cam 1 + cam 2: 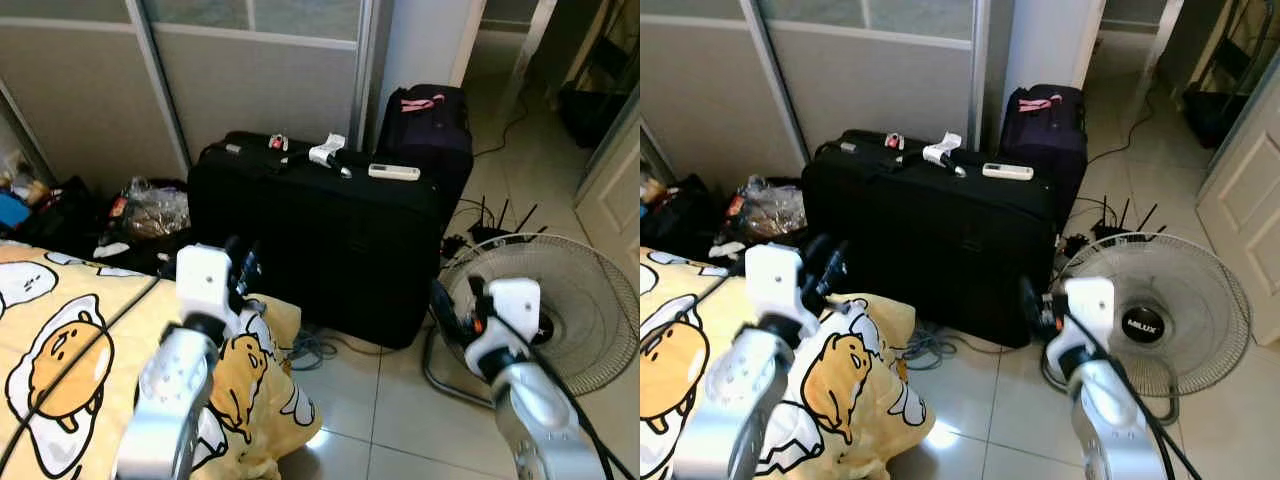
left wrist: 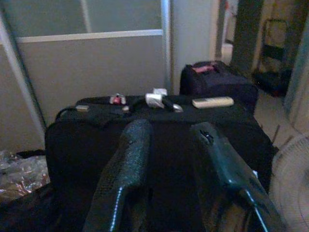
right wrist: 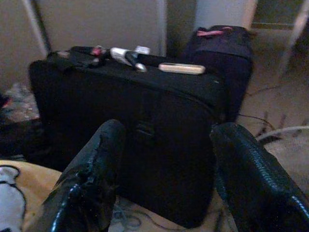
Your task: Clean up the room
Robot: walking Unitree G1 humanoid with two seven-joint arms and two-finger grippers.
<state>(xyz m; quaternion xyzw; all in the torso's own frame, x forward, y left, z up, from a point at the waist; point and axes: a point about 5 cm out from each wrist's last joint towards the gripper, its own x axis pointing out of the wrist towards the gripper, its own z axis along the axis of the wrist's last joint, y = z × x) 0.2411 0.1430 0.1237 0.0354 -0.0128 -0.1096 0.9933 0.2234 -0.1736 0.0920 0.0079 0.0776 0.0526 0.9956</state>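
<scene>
1. Ahead of both grippers stands a big black suitcase (image 1: 320, 240) on the tiled floor, with a darker purple bag (image 1: 425, 125) just behind its far right corner.
2. On the suitcase's top lie the small things a tidy-up would gather: a white remote control (image 1: 393, 172), a crumpled white piece beside a dark handle-like object (image 1: 328, 153), and a small red-and-white item (image 1: 277, 143) (too small to name).
3. Beyond the left gripper (image 2: 169, 159), whose fingers stand apart with nothing between them, these things lie well ahead and higher, across the suitcase's near face.
4. Before the right gripper (image 3: 169, 169), fingers spread wide and empty, the remote lies straight ahead on the top panel, still well out of reach.
5. Judged by its look, the remote is light, rigid and smooth plastic; a grip across its narrow width near the middle would hold it, though it may skid on the fabric.
6. By contrast, the white crumpled piece looks soft and very light, so a pinch anywhere would do.
7. Left of the left gripper sit a crinkled plastic bag (image 1: 155, 210) and dark clutter on the floor; the bag would be limp and slippery.
8. Right of the right gripper stands a floor fan (image 1: 545, 310), with a tangle of cables (image 1: 310, 350) near the suitcase's foot and a yellow cartoon-print blanket (image 1: 70, 350) under the left arm.
</scene>
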